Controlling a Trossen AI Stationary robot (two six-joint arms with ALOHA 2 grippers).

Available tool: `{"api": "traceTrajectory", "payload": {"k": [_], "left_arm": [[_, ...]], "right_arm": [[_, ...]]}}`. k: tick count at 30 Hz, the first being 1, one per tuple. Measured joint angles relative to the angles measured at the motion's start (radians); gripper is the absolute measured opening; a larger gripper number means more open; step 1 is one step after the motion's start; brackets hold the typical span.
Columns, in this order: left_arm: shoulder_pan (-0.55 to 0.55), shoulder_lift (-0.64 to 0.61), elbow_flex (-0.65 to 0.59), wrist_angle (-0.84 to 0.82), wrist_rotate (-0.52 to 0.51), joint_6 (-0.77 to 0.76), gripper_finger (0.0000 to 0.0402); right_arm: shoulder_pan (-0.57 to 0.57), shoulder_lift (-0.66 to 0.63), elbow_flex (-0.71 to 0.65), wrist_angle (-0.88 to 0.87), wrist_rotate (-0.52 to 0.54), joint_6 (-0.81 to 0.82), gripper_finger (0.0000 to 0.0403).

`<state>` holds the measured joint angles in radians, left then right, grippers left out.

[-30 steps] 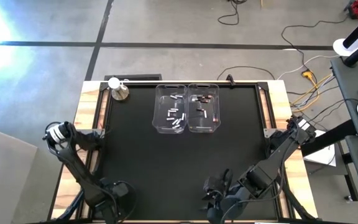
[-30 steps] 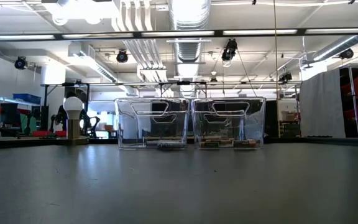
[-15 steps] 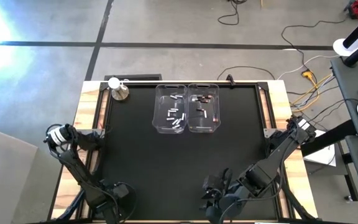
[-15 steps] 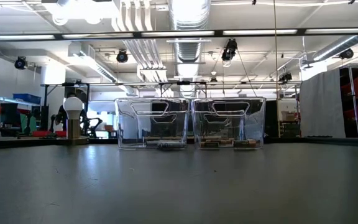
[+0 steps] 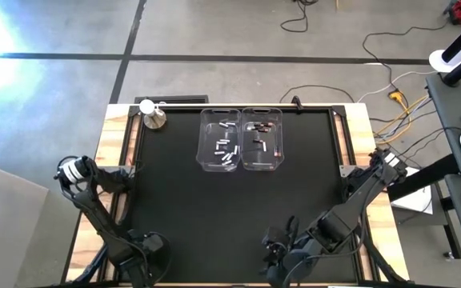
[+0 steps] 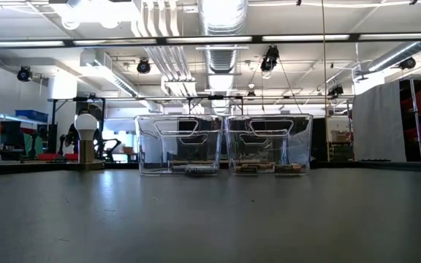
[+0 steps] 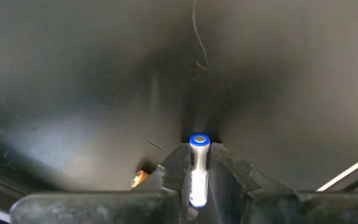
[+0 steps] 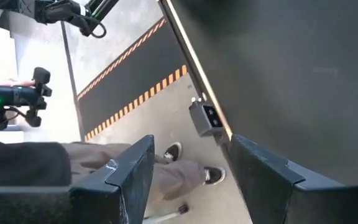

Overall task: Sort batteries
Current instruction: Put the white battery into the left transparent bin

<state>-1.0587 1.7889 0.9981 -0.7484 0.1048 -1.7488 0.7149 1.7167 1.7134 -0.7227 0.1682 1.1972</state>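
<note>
A silvery-white cylindrical battery with a blue-ringed end is pinched between the jaws of the left gripper at the near left of the black table; its long axis runs along the fingers, ringed end pointing outward. Two clear plastic bins stand side by side at the far middle. The left bin holds roughly seven silvery-white batteries lying at mixed angles; the right bin holds perhaps five dark reddish-marked batteries, though they are too small to count surely. The right gripper, at the near edge, has its jaws standing apart, empty.
</note>
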Motion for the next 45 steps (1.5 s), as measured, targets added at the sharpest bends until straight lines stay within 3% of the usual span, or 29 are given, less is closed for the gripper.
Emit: {"api": "traceTrajectory", "payload": {"k": [21, 31, 39, 45], "left_arm": [[-0.039, 0.030, -0.001, 0.021, -0.057, -0.034, 0.0074], [-0.033, 0.036, 0.002, 0.011, -0.055, -0.049, 0.0011], [0.013, -0.001, -0.002, -0.018, -0.063, 0.054, 0.0013], [0.072, -0.025, -0.006, -0.074, -0.146, 0.170, 0.0012]], "right_arm": [[-0.018, -0.047, 0.000, -0.100, 0.040, -0.058, 0.0203], [-0.053, -0.046, 0.000, -0.099, 0.076, -0.129, 0.0203], [-0.112, -0.046, 0.000, -0.099, 0.105, -0.195, 0.0203], [-0.159, -0.046, 0.000, -0.100, 0.105, -0.243, 0.0203]]}}
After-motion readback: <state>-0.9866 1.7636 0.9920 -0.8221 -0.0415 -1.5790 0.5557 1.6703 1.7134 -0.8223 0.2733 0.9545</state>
